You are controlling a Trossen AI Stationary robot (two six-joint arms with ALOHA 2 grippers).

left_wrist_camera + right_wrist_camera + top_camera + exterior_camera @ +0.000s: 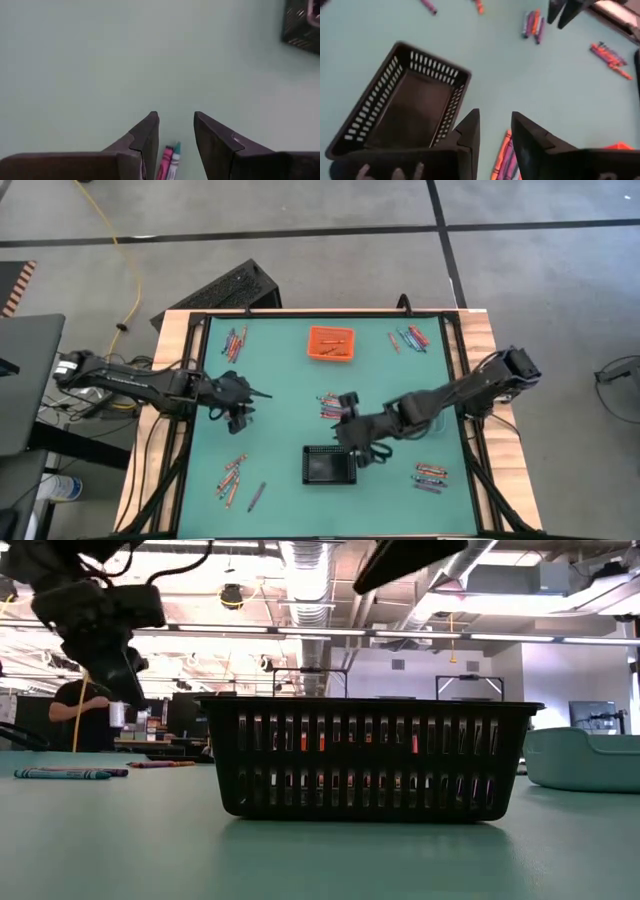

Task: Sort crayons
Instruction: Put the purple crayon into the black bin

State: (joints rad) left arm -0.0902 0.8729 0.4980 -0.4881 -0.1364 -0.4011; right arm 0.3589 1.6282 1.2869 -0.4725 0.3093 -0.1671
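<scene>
Crayons lie in loose piles on the green table: far left (235,340), far right (410,338), near left (232,475), near right (430,475) and centre (328,405). My left gripper (248,402) hangs open over the table's left middle. In its wrist view a pink and a teal crayon (171,159) show in the gap between the fingers (176,117), with room beside them. My right gripper (350,410) hangs open over the centre pile (502,160), just beyond the black bin (400,105).
The black slotted bin (329,465) stands near the table's front middle. An orange bin (331,342) holding a few crayons stands at the far middle. A teal bin (585,760) stands to the right, under my right arm. A person (80,705) is in the room behind.
</scene>
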